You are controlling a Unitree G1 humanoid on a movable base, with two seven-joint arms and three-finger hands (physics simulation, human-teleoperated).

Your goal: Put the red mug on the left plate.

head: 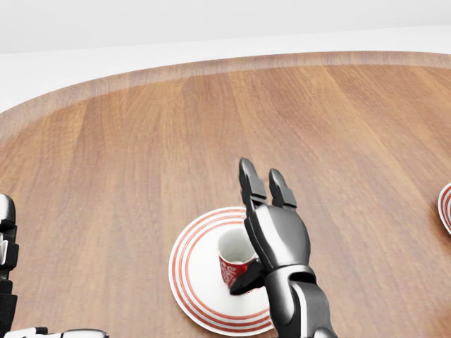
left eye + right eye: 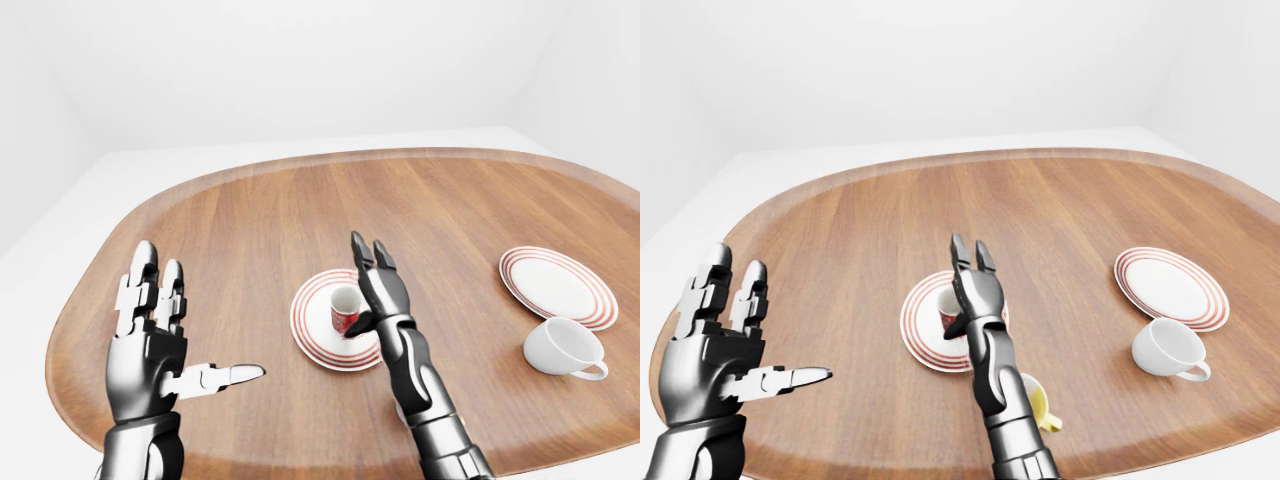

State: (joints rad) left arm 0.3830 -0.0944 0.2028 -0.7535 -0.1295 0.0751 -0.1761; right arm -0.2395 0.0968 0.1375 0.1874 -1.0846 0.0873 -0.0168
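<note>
Clearing right hand (image 1: 271, 232) from red mug (image 2: 344, 309), upright on left plate (image 2: 312, 340); fingers spread, thumb at mug base. Lift straight up, avoid tipping mug. Left hand (image 2: 150, 340) spread, idle

The oval wooden table (image 2: 250, 220) carries two red-ringed plates (image 2: 318, 340) (image 2: 556, 284), a white cup (image 2: 564, 347) and a yellow cup (image 2: 1036, 404).

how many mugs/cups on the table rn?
3. Red mug upright on the left plate; white mug upright below the right plate; yellow mug mostly hidden behind the right arm. Others may be hidden.
</note>
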